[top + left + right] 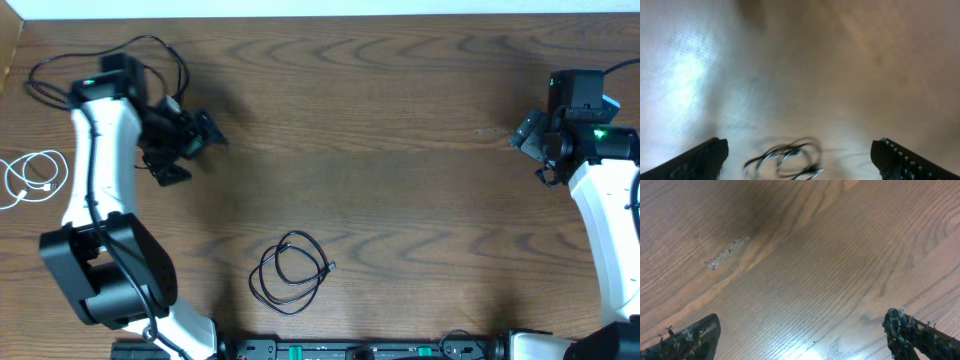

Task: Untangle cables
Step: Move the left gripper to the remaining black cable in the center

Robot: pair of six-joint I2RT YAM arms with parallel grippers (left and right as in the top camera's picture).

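Note:
A black cable lies coiled on the wooden table near the front middle. It also shows blurred, low in the left wrist view. A white cable lies coiled at the far left edge. A thin black cord loops behind the left arm at the back left; I cannot tell whether it is a cable or arm wiring. My left gripper is open and empty, up and to the left of the black coil and well apart from it; its fingers frame the left wrist view. My right gripper is open and empty at the far right over bare wood.
The left arm's base stands at the front left and the right arm runs along the right edge. A light scuff marks the wood near the right gripper. The table's back edge runs along the top.

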